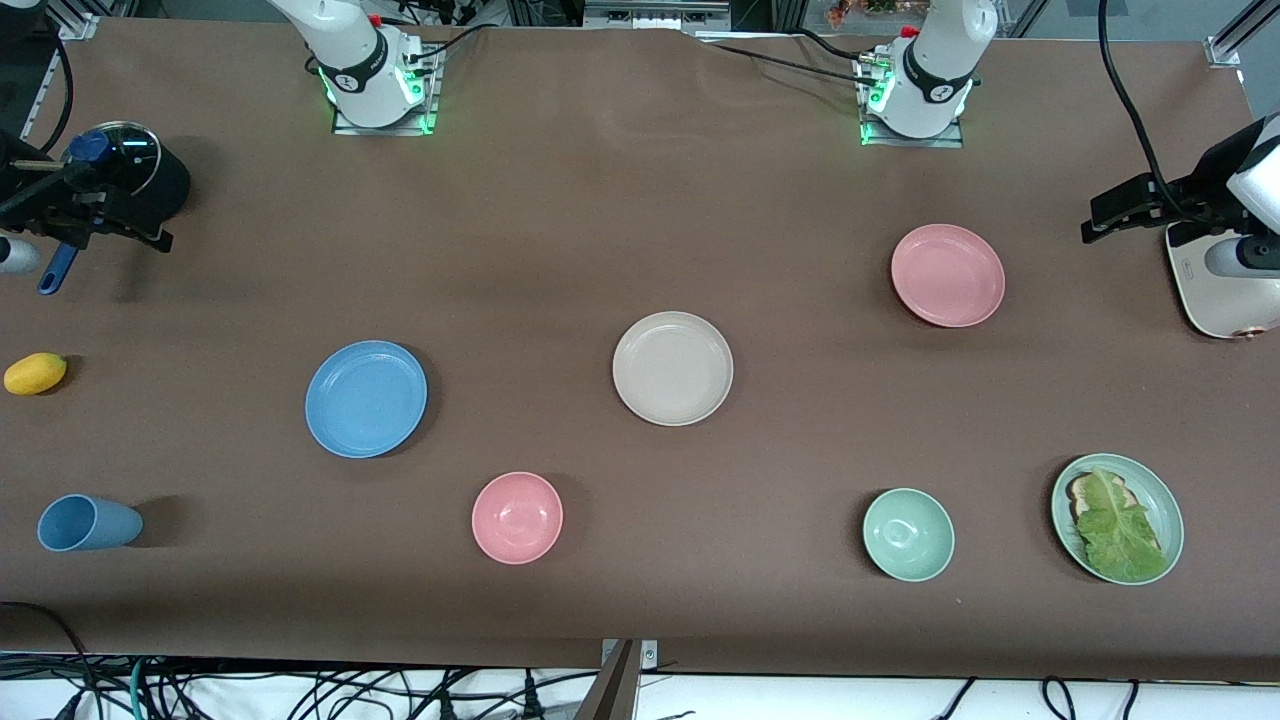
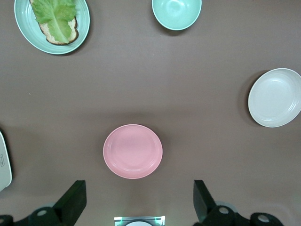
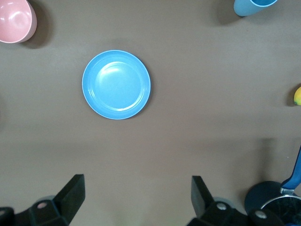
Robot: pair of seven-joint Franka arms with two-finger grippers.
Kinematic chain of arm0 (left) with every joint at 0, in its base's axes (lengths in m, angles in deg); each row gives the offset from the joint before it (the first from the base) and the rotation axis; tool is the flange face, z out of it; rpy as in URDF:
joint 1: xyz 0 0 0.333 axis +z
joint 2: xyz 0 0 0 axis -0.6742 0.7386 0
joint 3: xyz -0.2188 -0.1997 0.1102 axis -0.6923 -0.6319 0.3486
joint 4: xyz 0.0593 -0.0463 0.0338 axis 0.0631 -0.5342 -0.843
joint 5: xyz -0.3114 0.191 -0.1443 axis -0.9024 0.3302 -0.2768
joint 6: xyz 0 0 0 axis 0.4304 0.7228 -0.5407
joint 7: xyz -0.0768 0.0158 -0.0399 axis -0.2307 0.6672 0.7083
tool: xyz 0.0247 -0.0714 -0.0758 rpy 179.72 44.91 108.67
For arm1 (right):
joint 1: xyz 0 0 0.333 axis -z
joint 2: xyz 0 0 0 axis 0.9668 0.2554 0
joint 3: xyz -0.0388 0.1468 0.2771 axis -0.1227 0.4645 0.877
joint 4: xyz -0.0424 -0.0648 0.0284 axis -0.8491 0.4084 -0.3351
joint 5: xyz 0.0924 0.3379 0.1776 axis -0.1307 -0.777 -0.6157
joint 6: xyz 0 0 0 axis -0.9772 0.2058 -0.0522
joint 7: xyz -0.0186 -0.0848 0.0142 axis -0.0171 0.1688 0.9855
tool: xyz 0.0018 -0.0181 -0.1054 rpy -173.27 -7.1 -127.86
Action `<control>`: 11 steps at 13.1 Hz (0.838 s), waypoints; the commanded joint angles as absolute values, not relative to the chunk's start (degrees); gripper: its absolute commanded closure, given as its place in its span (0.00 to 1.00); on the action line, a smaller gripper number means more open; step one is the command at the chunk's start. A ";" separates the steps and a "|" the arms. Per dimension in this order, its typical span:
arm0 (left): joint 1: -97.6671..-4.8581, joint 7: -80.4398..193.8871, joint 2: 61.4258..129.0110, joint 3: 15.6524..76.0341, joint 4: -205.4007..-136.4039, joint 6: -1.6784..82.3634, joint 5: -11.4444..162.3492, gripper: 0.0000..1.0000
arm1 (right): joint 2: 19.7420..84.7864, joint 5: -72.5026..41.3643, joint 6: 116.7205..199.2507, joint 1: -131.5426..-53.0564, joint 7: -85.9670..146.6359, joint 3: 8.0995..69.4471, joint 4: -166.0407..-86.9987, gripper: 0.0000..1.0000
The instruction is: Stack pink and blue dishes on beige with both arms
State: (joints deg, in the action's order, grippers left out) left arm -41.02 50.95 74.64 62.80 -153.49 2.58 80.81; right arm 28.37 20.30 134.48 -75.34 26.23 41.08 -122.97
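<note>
— Plates? We see the beige plate [image 1: 672,368] mid-table, blue plate [image 1: 366,398] at its nine o'clock, pink plate [image 1: 947,275] at two.
— Grippers? Left gripper [image 2: 136,205] and right gripper [image 3: 136,202] both gape, empty, over bare table.

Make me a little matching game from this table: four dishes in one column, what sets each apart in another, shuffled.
Things:
1. pink plate
2. blue plate
3. beige plate
4. pale green plate

Descriptions:
A. lies bare between the two coloured plates, mid-table
B. carries lettuce on bread
C. lies toward the right arm's end, farther from the front camera than the blue cup
D. lies toward the left arm's end, farther from the front camera than the green bowl

Pairs: 1-D, 2-C, 3-A, 4-B
</note>
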 commanded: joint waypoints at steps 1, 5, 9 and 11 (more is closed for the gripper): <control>-40.81 49.75 74.61 62.85 -153.02 2.02 80.31 0.00 | 28.45 20.93 134.04 -75.38 26.88 41.23 -122.24 0.00; -40.72 49.75 74.61 62.76 -153.02 2.10 80.31 0.00 | 28.45 21.01 134.12 -75.46 26.88 41.23 -122.24 0.00; -40.72 49.75 74.69 62.85 -153.10 2.11 80.23 0.00 | 28.36 21.01 134.04 -75.46 26.88 41.32 -122.24 0.00; -40.72 49.83 75.48 62.94 -153.10 2.28 80.31 0.00 | 28.45 20.93 134.12 -75.46 26.88 41.32 -122.16 0.00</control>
